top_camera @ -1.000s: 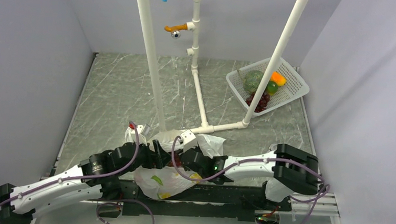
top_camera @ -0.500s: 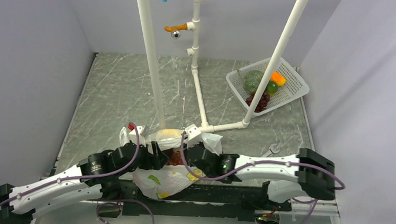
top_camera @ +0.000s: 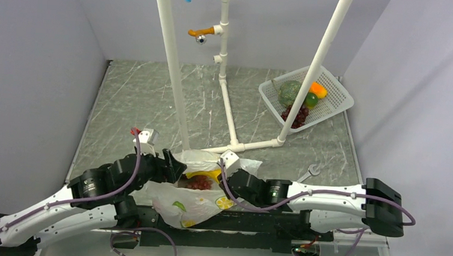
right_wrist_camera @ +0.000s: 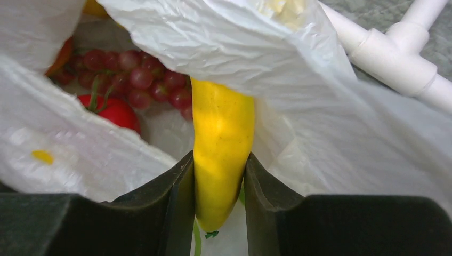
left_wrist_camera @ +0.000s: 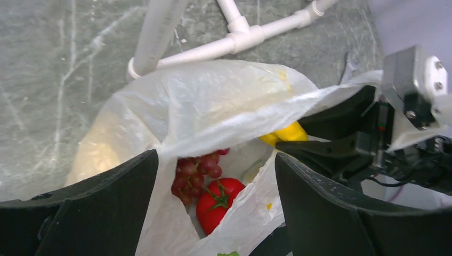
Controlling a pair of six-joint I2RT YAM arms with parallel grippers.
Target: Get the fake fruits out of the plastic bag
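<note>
The right gripper (right_wrist_camera: 219, 178) has its two fingers (right_wrist_camera: 173, 205) drawn narrow, pressed against either side of one yellow banana (right_wrist_camera: 223, 128). The banana stands up between them, its lower tip poking past the pads toward 6 o'clock. Its upper end runs under the rim of the plastic bag (right_wrist_camera: 224, 42) at 12 o'clock. Inside the bag, at 10 o'clock from the banana, lies one light red grape bunch (right_wrist_camera: 141, 80). One red fruit with a green stalk (right_wrist_camera: 114, 112) touches the bunch from below.

The left gripper (left_wrist_camera: 214, 160) has its two fingers spread wide, straddling the bag's open mouth with the grapes and the red fruit showing between them. Nothing is pinched there, and I cannot tell whether either finger touches the film.

From above, the bag lies at 6 o'clock on the marbled table (top_camera: 129, 103), with the left gripper at its 9 o'clock and the right at its 3 o'clock. At 1 o'clock on the table, well apart from the bag, one white basket (top_camera: 337, 87) holds one green netted melon (top_camera: 288, 91), one dark purple grape bunch (top_camera: 297, 116), one orange piece (top_camera: 318, 89) and one small green fruit (top_camera: 311, 100).
</note>
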